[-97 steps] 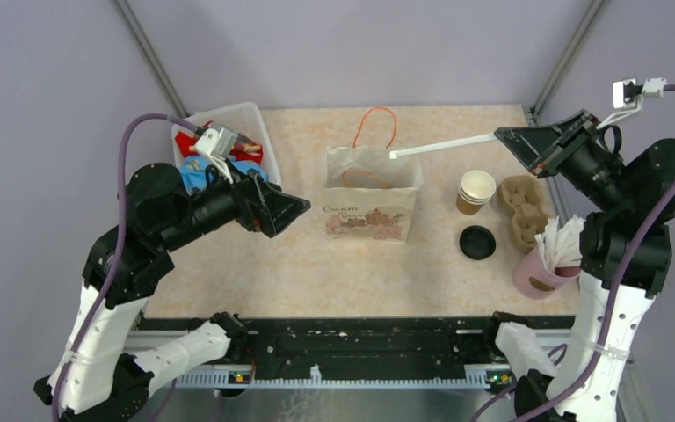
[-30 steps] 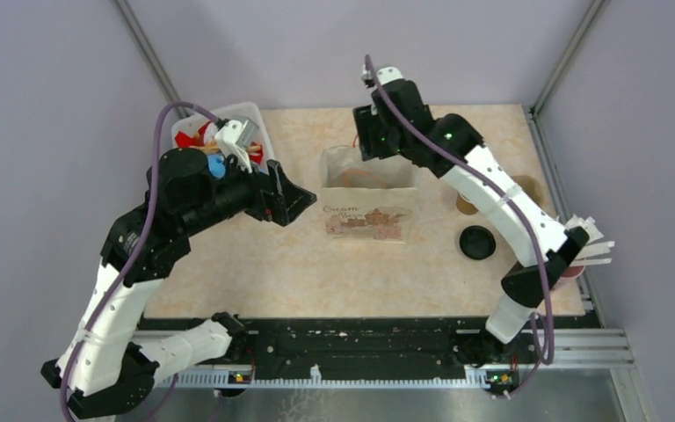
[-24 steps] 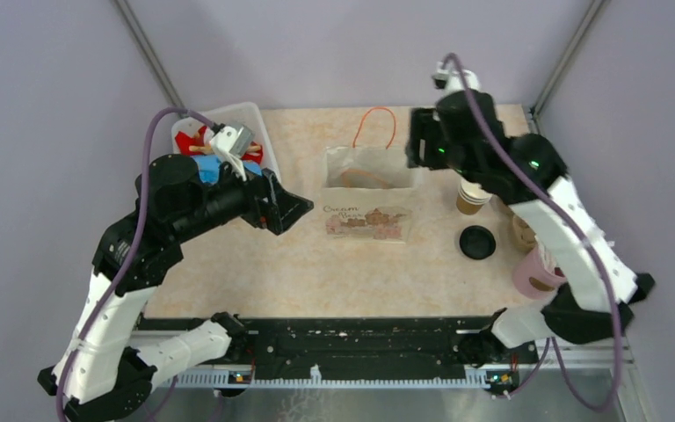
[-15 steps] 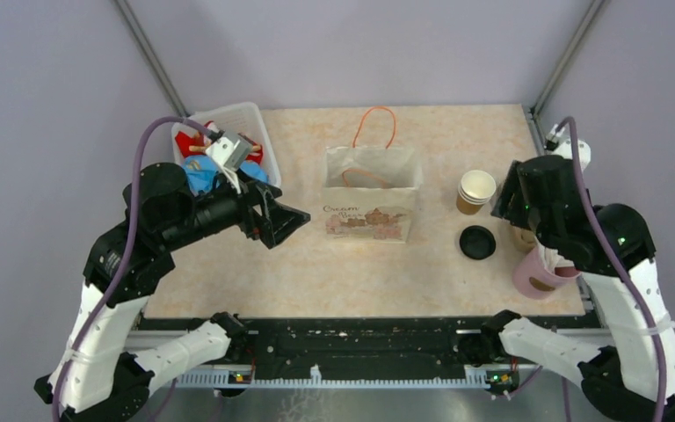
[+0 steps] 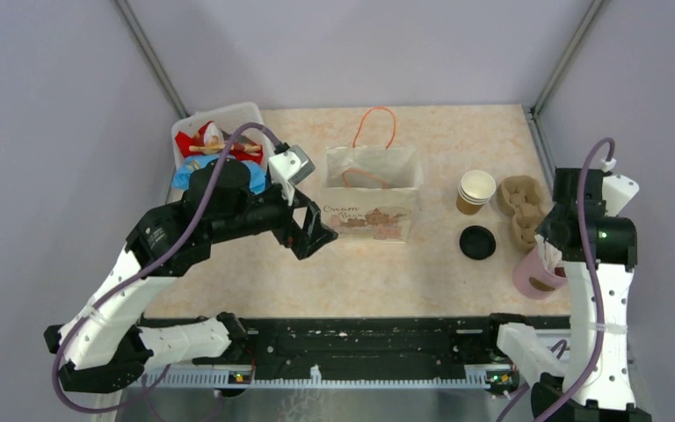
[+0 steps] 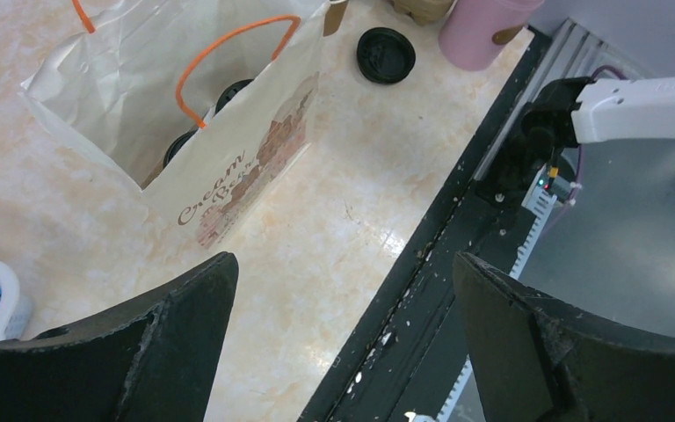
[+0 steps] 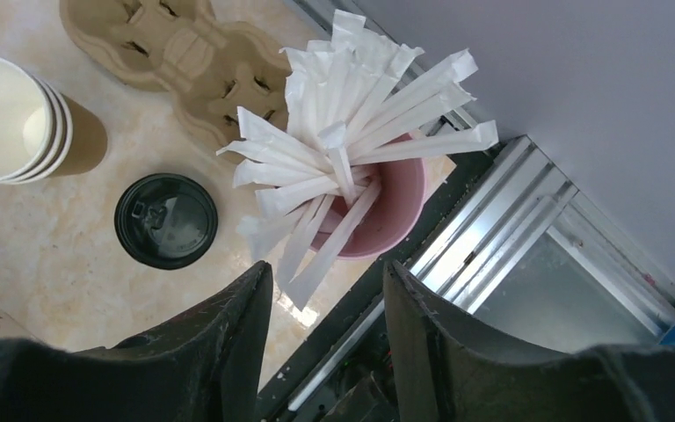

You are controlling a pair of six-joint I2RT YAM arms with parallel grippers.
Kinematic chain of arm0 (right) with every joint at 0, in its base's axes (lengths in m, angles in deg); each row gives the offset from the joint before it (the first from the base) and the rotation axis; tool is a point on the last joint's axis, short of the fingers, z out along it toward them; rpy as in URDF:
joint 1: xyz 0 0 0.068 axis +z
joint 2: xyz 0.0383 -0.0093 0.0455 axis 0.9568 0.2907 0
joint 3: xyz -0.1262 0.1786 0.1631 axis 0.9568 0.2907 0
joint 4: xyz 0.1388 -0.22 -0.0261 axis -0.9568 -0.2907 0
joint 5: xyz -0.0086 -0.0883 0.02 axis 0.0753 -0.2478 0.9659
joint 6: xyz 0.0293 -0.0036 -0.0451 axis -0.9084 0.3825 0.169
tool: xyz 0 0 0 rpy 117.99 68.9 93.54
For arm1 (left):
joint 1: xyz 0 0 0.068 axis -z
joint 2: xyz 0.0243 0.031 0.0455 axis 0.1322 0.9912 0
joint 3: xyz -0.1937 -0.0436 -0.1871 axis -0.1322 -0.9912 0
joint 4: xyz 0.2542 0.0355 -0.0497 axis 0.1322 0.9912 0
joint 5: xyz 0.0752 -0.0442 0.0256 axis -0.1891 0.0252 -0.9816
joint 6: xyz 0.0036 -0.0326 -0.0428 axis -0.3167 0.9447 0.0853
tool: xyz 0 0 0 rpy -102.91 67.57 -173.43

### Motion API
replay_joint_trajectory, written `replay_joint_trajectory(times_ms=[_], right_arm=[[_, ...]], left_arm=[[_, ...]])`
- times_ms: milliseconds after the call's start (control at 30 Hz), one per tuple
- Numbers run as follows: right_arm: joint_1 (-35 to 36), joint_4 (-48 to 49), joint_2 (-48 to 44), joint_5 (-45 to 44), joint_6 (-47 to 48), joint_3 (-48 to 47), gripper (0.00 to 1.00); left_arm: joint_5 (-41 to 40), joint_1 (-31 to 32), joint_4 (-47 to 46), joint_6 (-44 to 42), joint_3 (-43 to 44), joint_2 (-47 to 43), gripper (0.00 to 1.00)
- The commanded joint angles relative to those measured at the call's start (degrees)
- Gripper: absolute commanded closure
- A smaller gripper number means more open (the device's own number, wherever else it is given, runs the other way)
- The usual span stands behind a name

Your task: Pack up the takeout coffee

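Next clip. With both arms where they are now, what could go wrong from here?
1. The right gripper hovers open directly over the white sticks in the pink cup, which stands by the near edge of the table. Coming down, it might scatter the sticks or tip the cup off.
2. The left gripper hangs open close to the front of the paper bag. A nudge could topple it, with the two lidded cups inside.

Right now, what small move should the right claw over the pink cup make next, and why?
Probably lower the right gripper onto one of the white sticks in the pink cup and close. Its jaws stand apart and empty just above them, and two black lids already show inside the bag.
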Motion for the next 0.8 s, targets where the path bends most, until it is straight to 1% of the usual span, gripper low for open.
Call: replay_joint_trajectory(times_ms=[0, 67, 233, 367, 633, 767], right_arm=[[-2.9, 4.13, -1.43, -0.18, 4.89, 0.39, 0.52], [-4.66, 6.68, -0.55, 0.99, 5.85, 1.56, 0.56], [-10.64, 12.06, 0.55, 4.54, 8.83, 5.04, 0.58], [-16.42, 16.81, 1.14, 9.02, 11.56, 8.83, 0.65], [-17.43, 22.34, 3.17, 9.46, 13.71, 13.0, 0.66], [-17.75, 24.36, 3.83, 8.71, 15.61, 14.14, 0.69]], left_arm=[[-6.5, 3.72, 0.23, -3.52, 0.08, -0.52, 0.02], [-8.32, 4.95, 0.8, -4.04, -0.16, -0.68, 0.02], [-12.83, 6.46, 2.57, -5.06, 0.18, -1.19, 0.02], [-13.87, 6.58, 3.48, -5.25, 0.24, -1.58, 0.02], [-14.59, 6.58, 4.07, -5.63, 0.73, -0.97, 0.02], [-14.85, 6.58, 4.14, -5.62, 1.41, -0.08, 0.02]])
